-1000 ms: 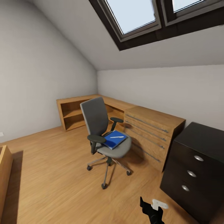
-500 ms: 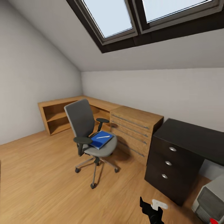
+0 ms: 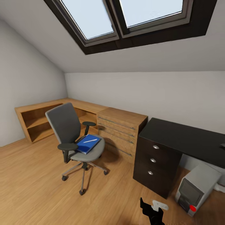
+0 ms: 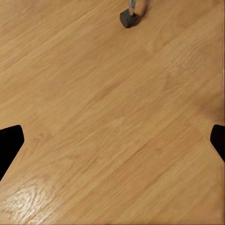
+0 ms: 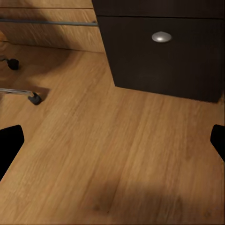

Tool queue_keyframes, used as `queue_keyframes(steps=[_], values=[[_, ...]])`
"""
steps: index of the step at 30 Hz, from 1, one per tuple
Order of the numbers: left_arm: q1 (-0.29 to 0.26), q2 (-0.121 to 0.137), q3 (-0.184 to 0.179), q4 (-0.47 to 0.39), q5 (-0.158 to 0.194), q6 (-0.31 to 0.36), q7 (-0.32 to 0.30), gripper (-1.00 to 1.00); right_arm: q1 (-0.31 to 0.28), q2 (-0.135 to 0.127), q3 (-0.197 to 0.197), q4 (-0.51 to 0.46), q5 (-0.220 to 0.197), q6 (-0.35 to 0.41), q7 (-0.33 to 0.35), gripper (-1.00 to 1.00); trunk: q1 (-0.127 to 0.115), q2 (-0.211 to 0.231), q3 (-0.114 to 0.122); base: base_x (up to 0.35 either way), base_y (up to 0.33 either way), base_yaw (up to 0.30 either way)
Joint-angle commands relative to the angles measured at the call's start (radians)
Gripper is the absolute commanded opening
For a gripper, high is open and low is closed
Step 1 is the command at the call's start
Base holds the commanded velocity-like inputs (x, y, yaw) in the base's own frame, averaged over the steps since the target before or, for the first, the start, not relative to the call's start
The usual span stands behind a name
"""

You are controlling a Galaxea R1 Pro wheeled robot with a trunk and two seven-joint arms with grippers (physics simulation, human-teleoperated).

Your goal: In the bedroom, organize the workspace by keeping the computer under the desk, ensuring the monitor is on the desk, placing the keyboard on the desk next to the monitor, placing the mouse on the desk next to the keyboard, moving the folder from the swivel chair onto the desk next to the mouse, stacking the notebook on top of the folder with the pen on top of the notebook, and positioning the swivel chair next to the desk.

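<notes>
Hanging over bare wooden floor (image 4: 108, 131), the left gripper (image 4: 112, 145) has its 2 dark fingertips (image 4: 9, 143) spread wide at opposite edges of its wrist view, with nothing between them; 1 black caster (image 4: 127, 18) of the swivel chair (image 3: 73, 137) sits on the boards further out. The right gripper (image 5: 112, 140) is likewise spread wide and empty, its 2 fingertips (image 5: 9, 140) far apart above the floor, facing the dark drawer front of the desk (image 3: 187, 137) with a round silver knob (image 5: 161, 36). In the head view a black arm part with a white bracket (image 3: 153, 210) shows at the lower edge.

Further off, the grey chair stands on the floor, well apart from the desk, in front of a light wooden drawer unit (image 3: 120, 131) and a low wooden shelf (image 3: 40, 118) along the wall. On its seat lies the blue folder (image 3: 87, 143), and on that a slim white pen (image 3: 90, 141); whether a notebook is between them I cannot tell. The desk shows 3 knobbed drawers and a black top. Under it, beside the drawers, stands the silver-grey computer (image 3: 197, 187) with a red light low on its black front. 2 skylights (image 3: 125, 15) sit in the sloped ceiling.
</notes>
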Motion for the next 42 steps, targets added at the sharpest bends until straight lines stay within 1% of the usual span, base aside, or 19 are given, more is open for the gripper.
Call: queue_keyframes(steps=[1,10,28,37,42], values=[[0.000,-0.001,0.002,-0.001,0.008,-0.001,0.001,1.00,-0.001,0.000,0.004,0.002,-0.010,-0.004,0.001,1.00,-0.004,0.007,0.002,0.000,0.000,-0.300],[0.000,-0.001,0.001,-0.001,0.007,-0.001,0.000,1.00,-0.001,0.000,0.004,0.002,-0.010,-0.004,0.001,1.00,-0.039,0.070,0.030,0.000,0.028,-0.300],[0.000,-0.001,0.001,-0.001,0.004,-0.001,-0.001,1.00,-0.001,-0.001,0.004,0.002,-0.010,-0.004,0.001,1.00,-0.108,0.196,0.087,0.000,0.260,-0.300],[0.000,-0.002,0.001,-0.001,0.004,-0.001,-0.001,1.00,-0.001,-0.001,0.004,0.002,-0.010,-0.004,0.001,1.00,-0.142,0.259,0.115,-0.009,0.059,-0.300],[0.000,-0.002,0.000,-0.001,0.003,-0.001,-0.001,1.00,-0.001,-0.001,0.004,0.002,-0.009,-0.004,0.001,1.00,-0.161,0.294,0.131,-0.206,0.010,-0.300]])
